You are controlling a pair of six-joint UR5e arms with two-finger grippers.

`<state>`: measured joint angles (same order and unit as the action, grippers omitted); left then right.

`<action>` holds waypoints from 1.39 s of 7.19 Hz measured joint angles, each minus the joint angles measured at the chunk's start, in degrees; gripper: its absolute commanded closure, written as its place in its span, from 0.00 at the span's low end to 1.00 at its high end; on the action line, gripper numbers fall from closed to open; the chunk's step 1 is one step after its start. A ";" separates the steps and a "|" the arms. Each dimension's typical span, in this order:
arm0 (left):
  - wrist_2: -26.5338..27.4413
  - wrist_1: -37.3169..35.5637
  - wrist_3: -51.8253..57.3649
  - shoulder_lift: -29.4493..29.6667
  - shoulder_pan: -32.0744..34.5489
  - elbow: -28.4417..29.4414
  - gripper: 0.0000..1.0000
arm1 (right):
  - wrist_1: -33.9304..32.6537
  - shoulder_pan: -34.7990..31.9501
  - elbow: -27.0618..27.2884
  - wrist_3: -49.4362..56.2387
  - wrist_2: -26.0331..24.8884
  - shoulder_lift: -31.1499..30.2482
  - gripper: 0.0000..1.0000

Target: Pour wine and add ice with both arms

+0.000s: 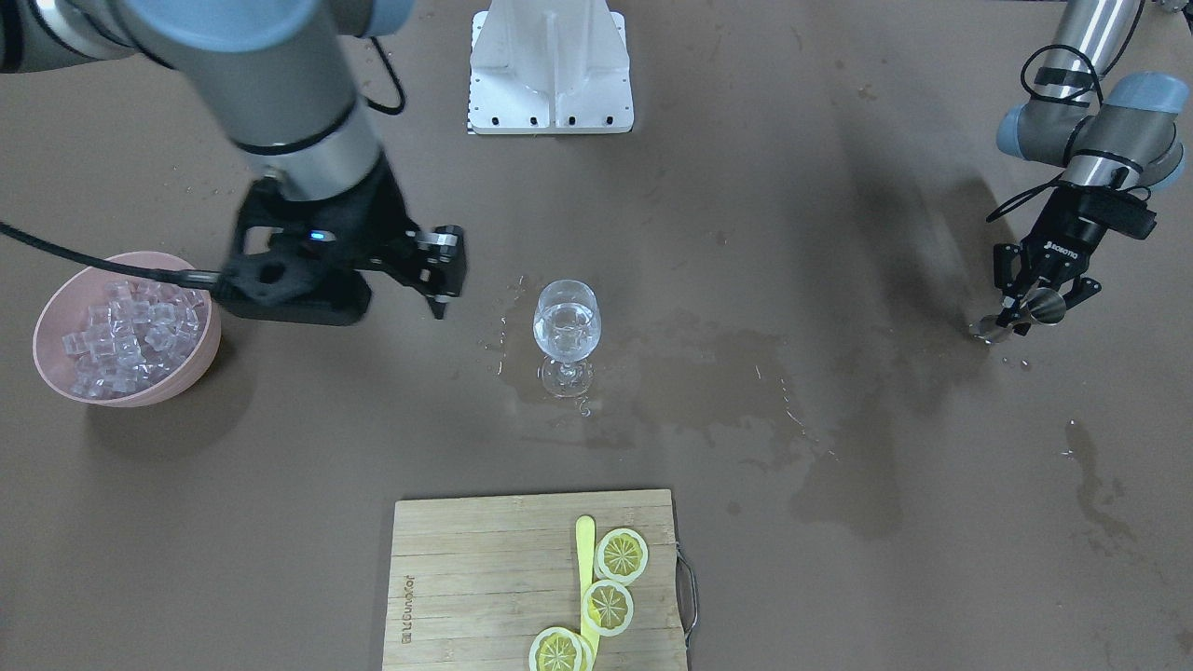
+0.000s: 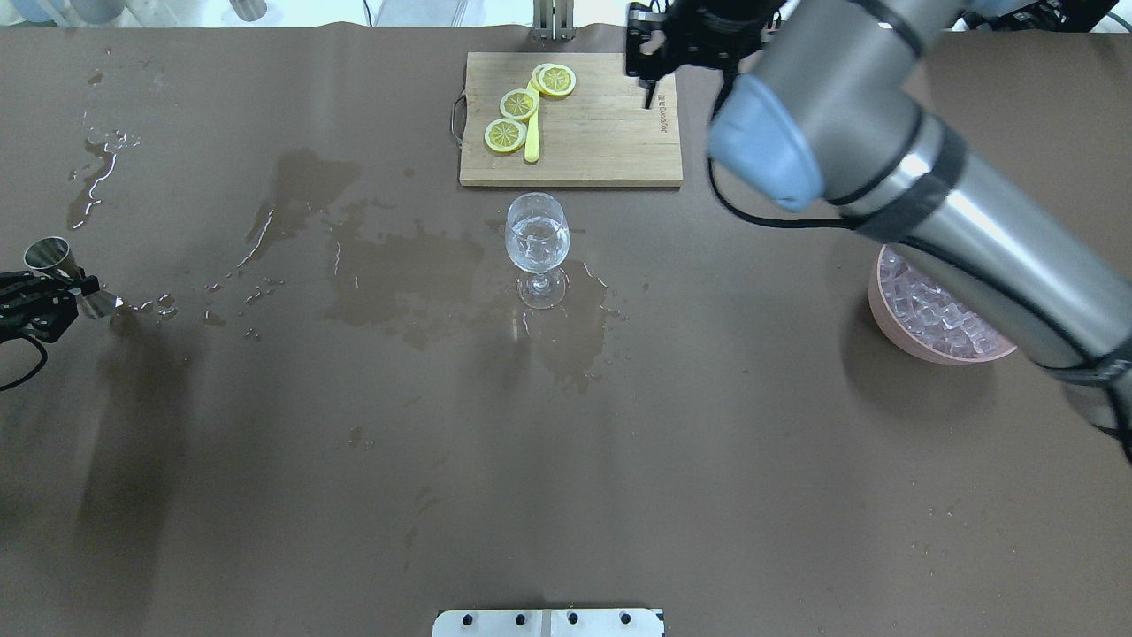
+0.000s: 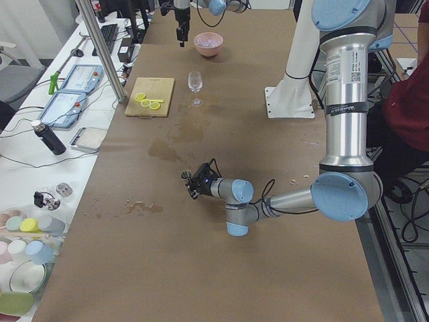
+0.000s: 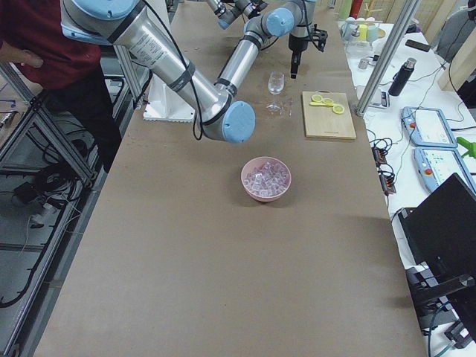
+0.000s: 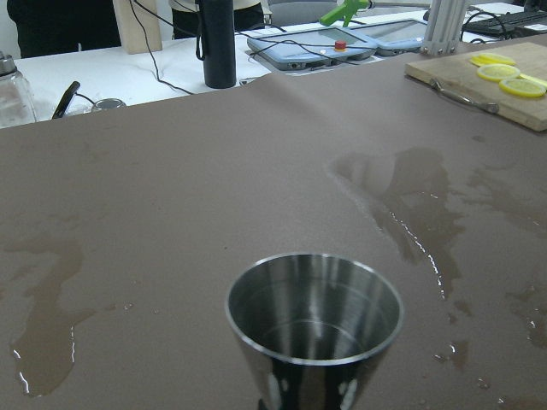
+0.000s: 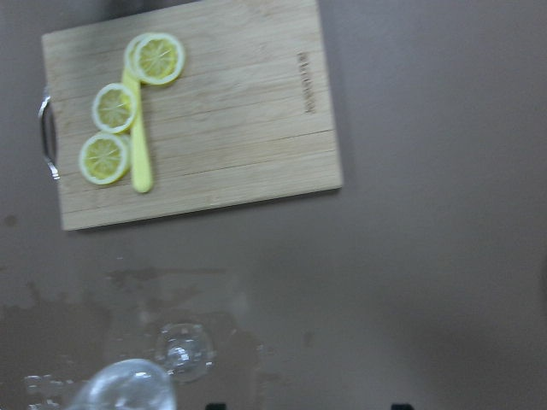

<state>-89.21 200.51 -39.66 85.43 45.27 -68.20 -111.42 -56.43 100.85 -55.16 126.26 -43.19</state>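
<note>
Ice-adding step, I judge: my right gripper [image 1: 440, 298] hangs empty, fingers [image 1: 438, 284] apart, between glass [image 1: 566, 321] and pink bowl [image 1: 200, 359] of ice [image 1: 126, 335] (left gripper [image 1: 1030, 303] clamped on jigger [image 1: 988, 328], well aside); next, a dip into that bowl.

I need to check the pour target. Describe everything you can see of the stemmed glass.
The stemmed glass is clear, with a rounded bowl, a short stem and a round foot. It stands upright near the middle of the brown table cover, on a wet, darkened patch, a short way from the wooden cutting board. Something clear glints in the bowl; whether it is ice or liquid cannot be told. Nothing else touches it.
</note>
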 measured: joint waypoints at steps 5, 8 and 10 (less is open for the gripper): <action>0.09 0.36 -0.05 0.07 0.00 0.30 0.72 | -0.07 -21.60 1.84 42.93 3.44 -24.10 0.01; 0.09 0.40 -0.07 0.16 0.00 0.26 0.56 | 0.52 -27.96 -9.17 59.20 3.32 -26.46 0.00; 0.09 0.37 -0.07 0.17 0.00 0.26 0.52 | 0.68 -28.78 -10.65 62.78 5.06 -29.26 0.00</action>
<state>-89.12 200.88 -39.73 85.60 45.26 -67.94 -110.74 -85.21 90.20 7.62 131.32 -72.45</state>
